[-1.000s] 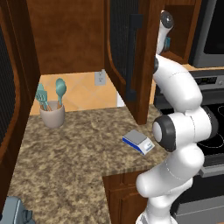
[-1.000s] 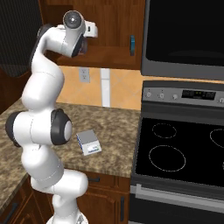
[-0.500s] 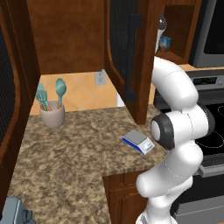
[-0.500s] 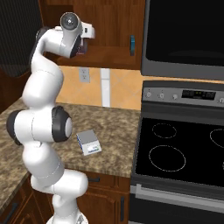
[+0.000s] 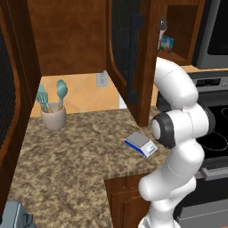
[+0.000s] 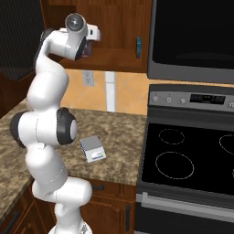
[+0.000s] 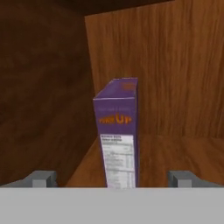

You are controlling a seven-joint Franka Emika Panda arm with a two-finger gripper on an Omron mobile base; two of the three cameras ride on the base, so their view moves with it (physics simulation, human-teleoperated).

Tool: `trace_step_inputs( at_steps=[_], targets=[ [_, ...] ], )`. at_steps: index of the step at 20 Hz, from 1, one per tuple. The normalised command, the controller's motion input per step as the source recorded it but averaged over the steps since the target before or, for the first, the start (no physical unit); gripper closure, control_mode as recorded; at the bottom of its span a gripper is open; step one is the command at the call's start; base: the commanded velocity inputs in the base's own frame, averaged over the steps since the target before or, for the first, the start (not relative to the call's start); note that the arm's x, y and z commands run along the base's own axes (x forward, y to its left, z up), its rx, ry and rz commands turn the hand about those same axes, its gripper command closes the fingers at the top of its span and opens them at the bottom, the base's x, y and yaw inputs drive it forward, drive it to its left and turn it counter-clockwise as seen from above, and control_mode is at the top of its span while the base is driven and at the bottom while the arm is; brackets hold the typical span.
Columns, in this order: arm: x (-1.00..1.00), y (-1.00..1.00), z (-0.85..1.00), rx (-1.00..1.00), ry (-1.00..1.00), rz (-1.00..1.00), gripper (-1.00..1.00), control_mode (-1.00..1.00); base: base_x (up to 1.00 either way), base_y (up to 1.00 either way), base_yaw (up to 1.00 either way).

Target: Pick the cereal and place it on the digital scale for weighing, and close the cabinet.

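The cereal (image 7: 117, 135), a purple box with a pale label patch, stands upright on the wooden shelf inside the cabinet. My gripper (image 7: 113, 179) is open, and its fingertips (image 7: 41, 178) sit on either side of the box, a little short of it. The arm reaches up, and the hand (image 6: 84, 39) is at the shelf opening. The cabinet door (image 5: 122, 49), with its mesh panel and black handle (image 5: 135, 58), hangs open. The digital scale (image 5: 140, 144), blue with a pale top, lies bare on the granite counter (image 5: 67, 156) and is also visible in the right base view (image 6: 93, 148).
A smaller green-and-blue box (image 5: 166, 43) stands on the same shelf to the right. A utensil holder (image 5: 53, 113) sits at the counter's back left, a grey appliance (image 5: 13, 216) at its front left corner. The stove (image 6: 183, 155) and a microwave (image 6: 192, 36) lie to the right.
The hand has shifted slightly further into the cabinet opening. The scale and the door have not moved.
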Motion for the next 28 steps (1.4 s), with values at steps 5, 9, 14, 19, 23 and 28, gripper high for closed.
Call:
trace_step_inputs(
  at_steps=[5, 9, 14, 19, 23, 28],
  targets=[
    [0.19, 0.0, -0.07, 0.0, 0.0, 0.0, -1.0, -1.0, 0.0, 0.0, 0.0],
    [0.22, 0.0, -0.04, 0.0, 0.0, 0.0, -1.0, -1.0, 0.0, 0.0, 0.0],
    [0.33, 0.0, -0.05, 0.0, 0.0, 0.0, -1.0, -1.0, 0.0, 0.0, 0.0],
    [0.33, 0.0, -0.04, 0.0, 0.0, 0.0, -1.0, -1.0, 0.0, 0.0, 0.0],
    [0.39, 0.03, -0.1, 0.0, 0.01, 0.0, 1.0, -1.0, 0.0, 0.0, 0.0],
    [0.39, 0.04, -0.1, 0.0, 0.01, 0.0, 1.0, -1.0, 0.0, 0.0, 0.0]
  ],
)
